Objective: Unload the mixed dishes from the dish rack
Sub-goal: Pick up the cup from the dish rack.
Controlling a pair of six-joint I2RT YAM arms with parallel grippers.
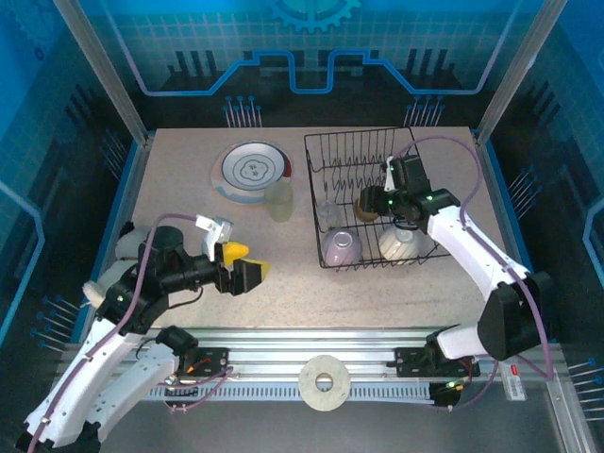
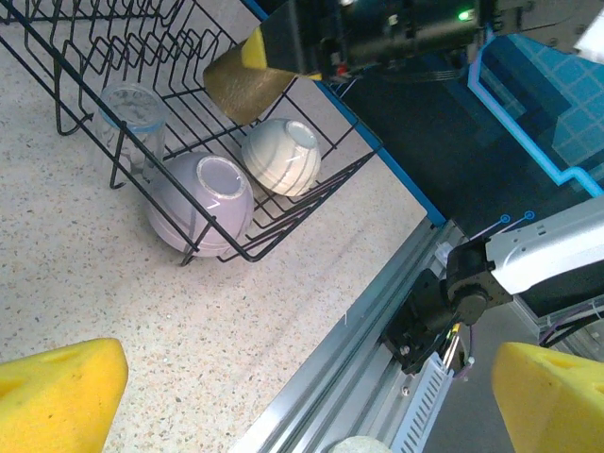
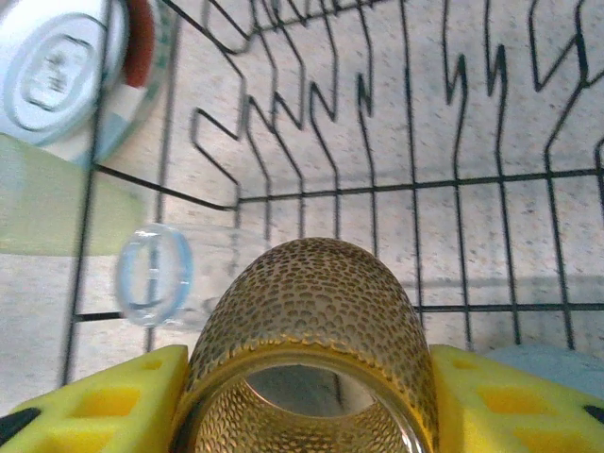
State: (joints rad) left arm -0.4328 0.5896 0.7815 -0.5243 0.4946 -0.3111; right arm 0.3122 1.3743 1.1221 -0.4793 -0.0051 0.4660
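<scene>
Above the table (image 1: pixel 189 189), per the top camera, the right gripper (image 1: pixel 379 201) reaches into the dish rack (image 1: pixel 312 203) with its fingers closed on the brown cup (image 1: pixel 366 209). The lavender bowl (image 1: pixel 342 247) and white bowl (image 1: pixel 398 243) sit at the rack's near end, and the clear glass (image 1: pixel 327 211) is just left of the cup. A plate (image 1: pixel 251 172) and a pale green tumbler (image 1: pixel 279 201) stand on the table outside the rack. The left gripper (image 1: pixel 243 266) hovers over the table, well apart from the rack, fingers spread and empty. Left wrist view: the cup hangs on its side above both bowls, clear of the wires. Right wrist view: yellow fingers (image 3: pixel 104 396) clamp the cup's rounded wall from either side, mouth toward the camera; upright prongs stand beyond it and the glass is just beside it. Assessed risks: a grip on a curved wall may let the cup roll or slip onto the bowls; a low exit could catch a prong or the rim wire, or knock the glass. Cup condition: golden-brown, densely pebbled outside and inside, no chips visible.
</scene>
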